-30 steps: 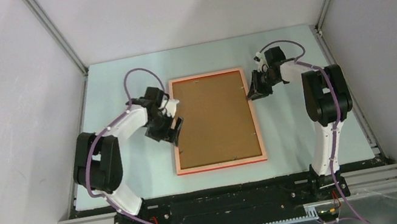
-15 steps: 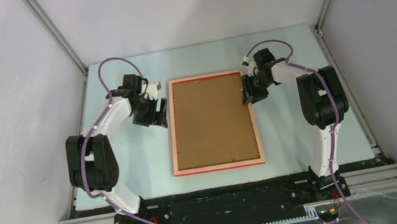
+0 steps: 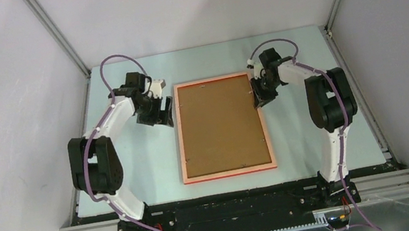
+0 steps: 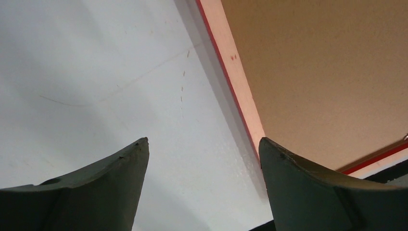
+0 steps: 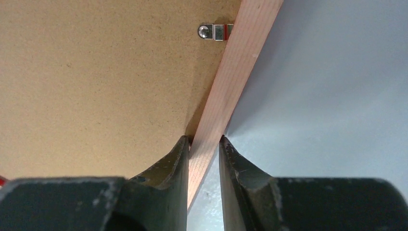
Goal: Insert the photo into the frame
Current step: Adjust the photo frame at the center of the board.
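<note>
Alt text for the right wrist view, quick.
The right gripper pinches the pale back rail of the frame from both sides. Brown backing board fills the left, a metal clip at top; table lies right.

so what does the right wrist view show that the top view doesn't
Only the right wrist view: the right hand pinching the frame rail between its fingers, and a small metal clip on the board's edge by that rail. Only the top view: the frame's whole outline, both arms, and the left hand open beside the frame's left side. Both: the pale frame back, the brown backing board inside it and the table.
</note>
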Robot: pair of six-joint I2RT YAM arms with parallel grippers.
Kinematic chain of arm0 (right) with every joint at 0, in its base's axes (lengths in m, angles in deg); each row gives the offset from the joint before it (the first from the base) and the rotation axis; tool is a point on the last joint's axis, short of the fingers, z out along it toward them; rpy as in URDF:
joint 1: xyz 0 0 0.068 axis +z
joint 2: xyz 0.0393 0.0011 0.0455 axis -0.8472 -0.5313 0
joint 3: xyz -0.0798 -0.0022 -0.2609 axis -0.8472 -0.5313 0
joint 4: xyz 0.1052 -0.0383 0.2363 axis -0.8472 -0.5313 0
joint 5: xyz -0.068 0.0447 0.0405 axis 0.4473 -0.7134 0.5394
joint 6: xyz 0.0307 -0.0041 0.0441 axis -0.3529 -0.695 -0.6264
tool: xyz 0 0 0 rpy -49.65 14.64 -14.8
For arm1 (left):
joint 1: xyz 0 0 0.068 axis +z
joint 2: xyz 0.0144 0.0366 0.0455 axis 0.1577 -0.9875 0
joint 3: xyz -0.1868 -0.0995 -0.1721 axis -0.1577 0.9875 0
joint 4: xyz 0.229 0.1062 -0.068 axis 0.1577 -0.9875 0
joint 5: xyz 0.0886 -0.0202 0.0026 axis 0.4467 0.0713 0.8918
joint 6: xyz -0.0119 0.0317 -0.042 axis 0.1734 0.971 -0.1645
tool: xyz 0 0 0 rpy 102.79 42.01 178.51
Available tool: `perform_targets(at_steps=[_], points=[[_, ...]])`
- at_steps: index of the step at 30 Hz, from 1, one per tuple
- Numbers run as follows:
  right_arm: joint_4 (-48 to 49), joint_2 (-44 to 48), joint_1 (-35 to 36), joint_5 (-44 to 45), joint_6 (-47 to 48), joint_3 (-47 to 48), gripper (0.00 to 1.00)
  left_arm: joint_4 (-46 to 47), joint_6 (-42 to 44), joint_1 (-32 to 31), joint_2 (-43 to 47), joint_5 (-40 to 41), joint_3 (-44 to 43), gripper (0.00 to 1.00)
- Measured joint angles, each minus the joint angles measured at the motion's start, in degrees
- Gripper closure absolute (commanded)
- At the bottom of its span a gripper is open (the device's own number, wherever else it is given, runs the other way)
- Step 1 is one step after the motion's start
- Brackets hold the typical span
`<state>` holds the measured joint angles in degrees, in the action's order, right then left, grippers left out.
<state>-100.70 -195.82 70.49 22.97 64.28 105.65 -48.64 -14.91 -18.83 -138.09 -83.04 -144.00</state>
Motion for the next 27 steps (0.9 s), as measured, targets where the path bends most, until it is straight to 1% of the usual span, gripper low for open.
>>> perform_targets(at_steps=[3,8,14,21,25,27], points=[[-5.20,-3.26,-0.44,-0.04,4.52,6.23,1.00,0.20,0.52,0.00,-1.25,0.11,-2.84,0.06],[-12.87,-11.06,-1.75,-1.05,14.80,20.04,1.00,0.28,2.08,0.00,-3.74,0.22,-7.67,0.03],[-22.12,-19.41,-2.03,-0.92,26.32,34.95,1.00,0.50,3.74,-0.79,-10.01,1.57,-14.56,0.01],[-29.46,-24.76,0.07,-0.44,35.89,43.87,1.00,-0.04,4.39,-4.61,-18.78,4.87,-20.96,0.01],[-32.41,-27.17,1.27,-0.63,38.93,48.13,1.00,-0.76,4.39,-6.23,-21.94,5.22,-23.32,0.00],[-33.03,-27.43,1.77,-0.92,40.24,48.68,1.00,-0.96,4.39,-6.80,-22.91,5.22,-24.11,0.00]])
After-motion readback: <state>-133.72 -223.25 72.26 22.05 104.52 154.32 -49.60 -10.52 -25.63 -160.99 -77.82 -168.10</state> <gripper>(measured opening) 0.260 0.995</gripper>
